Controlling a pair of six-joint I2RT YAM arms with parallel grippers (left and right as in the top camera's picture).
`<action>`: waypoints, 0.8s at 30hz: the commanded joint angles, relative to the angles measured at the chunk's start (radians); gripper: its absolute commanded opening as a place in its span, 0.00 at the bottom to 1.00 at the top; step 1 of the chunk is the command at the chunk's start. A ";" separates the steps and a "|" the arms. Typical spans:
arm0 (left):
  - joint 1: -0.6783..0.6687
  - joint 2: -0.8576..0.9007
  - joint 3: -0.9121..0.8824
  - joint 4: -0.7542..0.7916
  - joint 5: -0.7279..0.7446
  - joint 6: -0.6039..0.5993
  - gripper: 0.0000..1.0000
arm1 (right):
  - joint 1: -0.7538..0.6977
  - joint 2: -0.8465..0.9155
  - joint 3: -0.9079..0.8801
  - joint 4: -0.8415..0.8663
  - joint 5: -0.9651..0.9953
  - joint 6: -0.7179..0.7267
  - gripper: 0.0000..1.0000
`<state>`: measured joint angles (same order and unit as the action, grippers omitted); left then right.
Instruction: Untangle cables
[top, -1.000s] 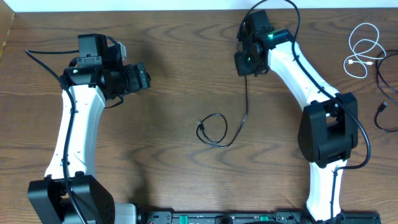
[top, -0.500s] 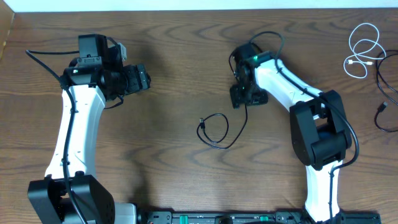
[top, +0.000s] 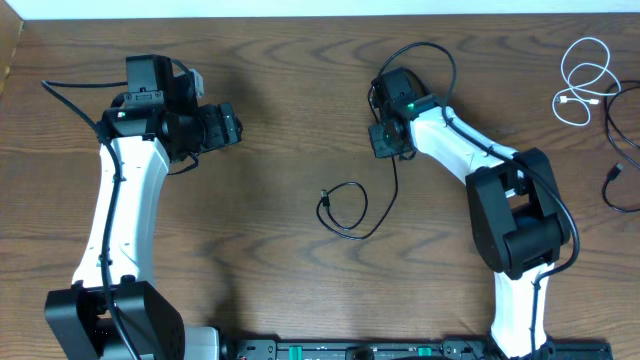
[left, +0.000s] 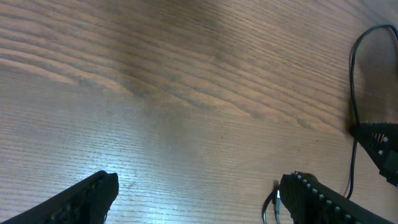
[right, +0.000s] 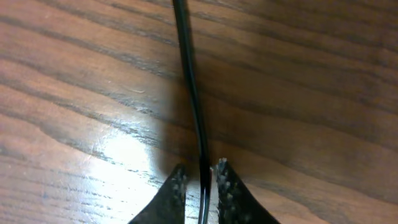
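Right gripper (right: 200, 177): closing on black cable (right: 189, 81), fingertips low over the table (left: 186, 93).
Loop: the same cord's loose end, curled mid-table.
Left gripper (left: 198, 186): spread wide, holding nothing.
White cable (top: 585, 78): coiled, far right corner.

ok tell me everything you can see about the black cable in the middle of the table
The black cable is thin and smooth, rubber-like. The right hand is closing on it, with the cable between its fingertips. From there it runs toward the front edge, bends, and curls into one open loop lying flat on the wooden table, ending in a small plug.
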<state>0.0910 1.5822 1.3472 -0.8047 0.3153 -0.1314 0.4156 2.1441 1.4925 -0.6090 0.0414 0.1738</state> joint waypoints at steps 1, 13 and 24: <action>0.004 -0.002 0.011 -0.002 -0.003 -0.005 0.89 | 0.005 0.035 -0.056 -0.020 -0.010 -0.014 0.02; 0.004 -0.002 0.011 -0.003 -0.003 -0.005 0.89 | 0.004 0.035 -0.056 -0.026 -0.010 -0.010 0.01; 0.004 -0.002 0.011 -0.002 -0.003 -0.005 0.89 | -0.182 -0.208 -0.045 -0.098 -0.129 -0.003 0.01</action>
<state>0.0910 1.5822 1.3472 -0.8047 0.3157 -0.1314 0.3115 2.0777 1.4445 -0.6891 -0.0380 0.1707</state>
